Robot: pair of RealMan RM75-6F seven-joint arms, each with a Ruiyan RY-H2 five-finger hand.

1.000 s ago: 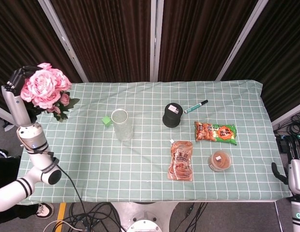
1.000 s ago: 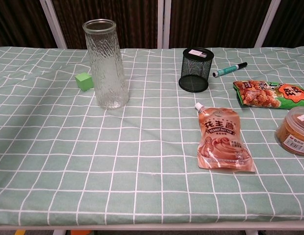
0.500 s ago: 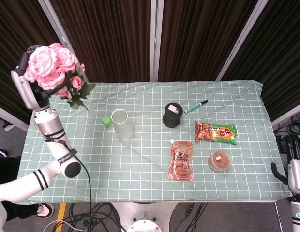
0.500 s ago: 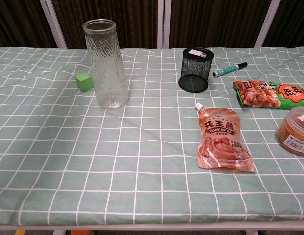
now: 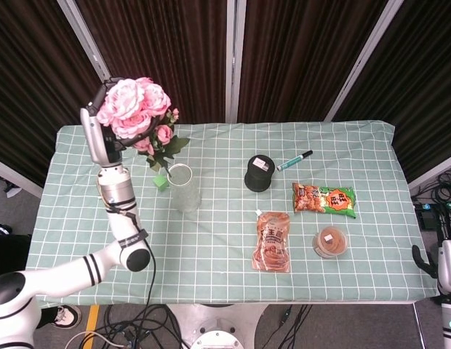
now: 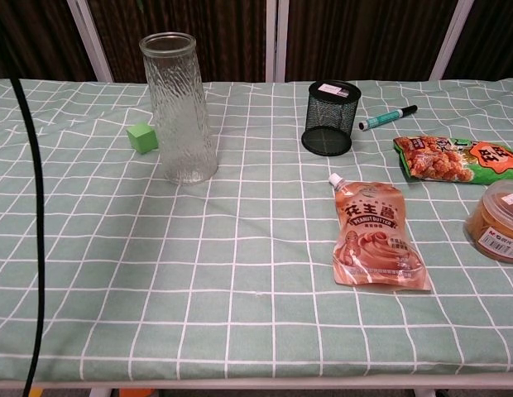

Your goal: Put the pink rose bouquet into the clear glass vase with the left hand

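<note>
My left hand [image 5: 102, 127] holds the pink rose bouquet [image 5: 134, 109] high in the air, its blooms up and its green leaves [image 5: 166, 149] hanging toward the table. The bouquet hovers just left of and above the clear glass vase [image 5: 184, 187], which stands upright and empty on the checked cloth. The chest view shows the vase [image 6: 179, 107] but not the bouquet or the left hand. The right hand [image 5: 417, 256] shows at the head view's right border, beside the table edge; its white body and a black finger are visible.
A small green cube [image 5: 161, 182] sits beside the vase. To the right are a black mesh pen cup [image 5: 260, 173], a green marker [image 5: 294, 160], a snack bag [image 5: 324, 199], a peanut butter pouch [image 5: 273, 241] and a round tub [image 5: 331, 241]. A black cable [image 6: 33, 215] crosses the chest view's left.
My left arm has swung right and up, carrying the bouquet from the table's far left edge to just beside the vase. A black cable now hangs in the chest view.
</note>
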